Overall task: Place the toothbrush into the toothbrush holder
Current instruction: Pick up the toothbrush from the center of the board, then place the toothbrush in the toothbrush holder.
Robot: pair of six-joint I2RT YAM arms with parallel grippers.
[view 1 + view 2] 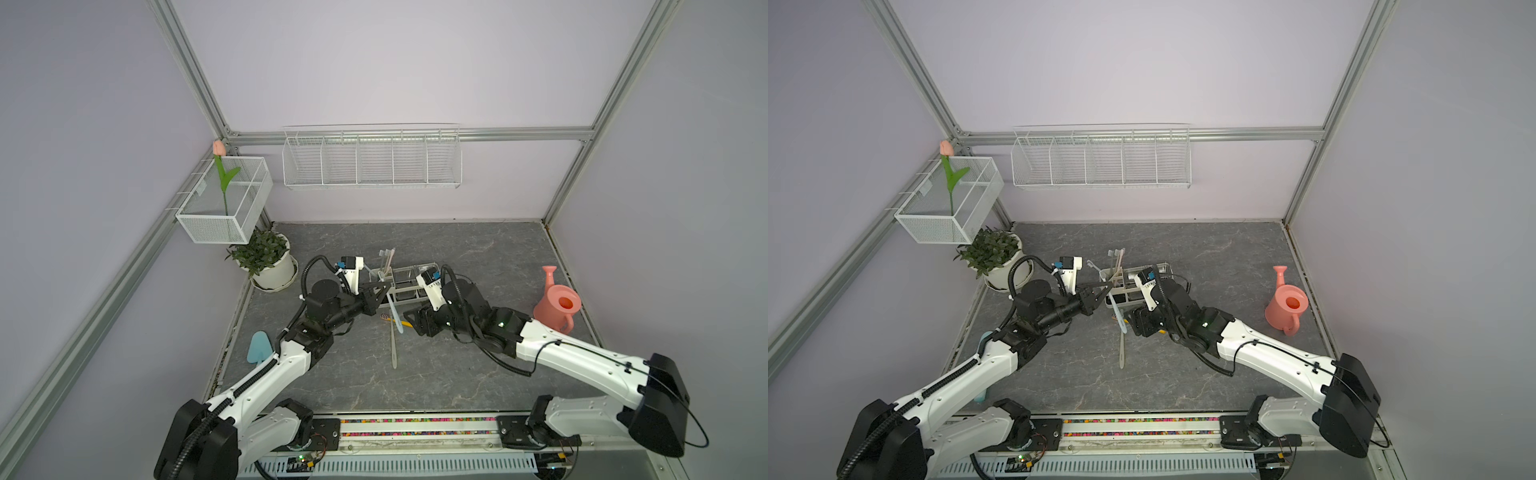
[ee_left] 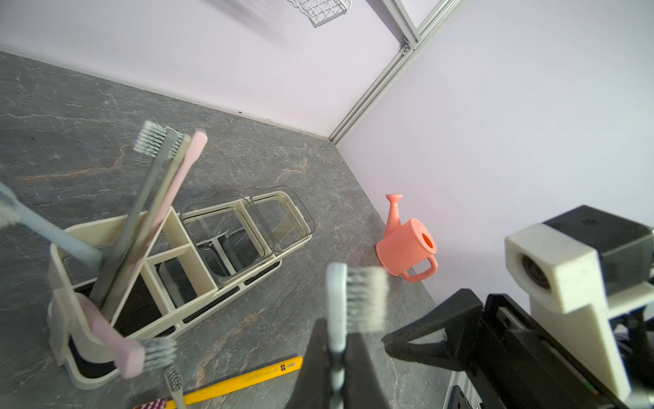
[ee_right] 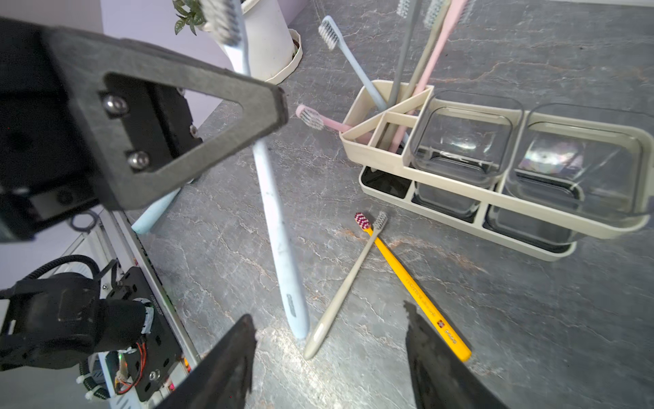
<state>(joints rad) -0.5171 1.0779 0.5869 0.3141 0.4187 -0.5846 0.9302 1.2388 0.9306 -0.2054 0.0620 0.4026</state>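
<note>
My left gripper (image 2: 338,330) is shut on the neck of a light blue toothbrush (image 3: 279,230), just below its bristles (image 2: 366,301). The brush hangs steeply, handle end down but well above the tabletop, in front of the toothbrush holder (image 3: 456,212). That holder is a cream rack (image 1: 402,294) with a divided bin and two clear cups. Several toothbrushes stand in the bin (image 2: 166,226). My right gripper (image 3: 332,354) is open beside the brush's lower end, nothing between its fingers. In both top views the held brush (image 1: 397,320) (image 1: 1119,318) lies between the two grippers.
A yellow toothbrush (image 3: 417,294) and a beige one (image 3: 346,283) lie crossed on the table before the holder. A pink watering can (image 1: 557,305) stands at the right, a potted plant (image 1: 266,262) and a blue trowel (image 1: 259,347) at the left. A wire basket (image 1: 372,160) hangs on the back wall.
</note>
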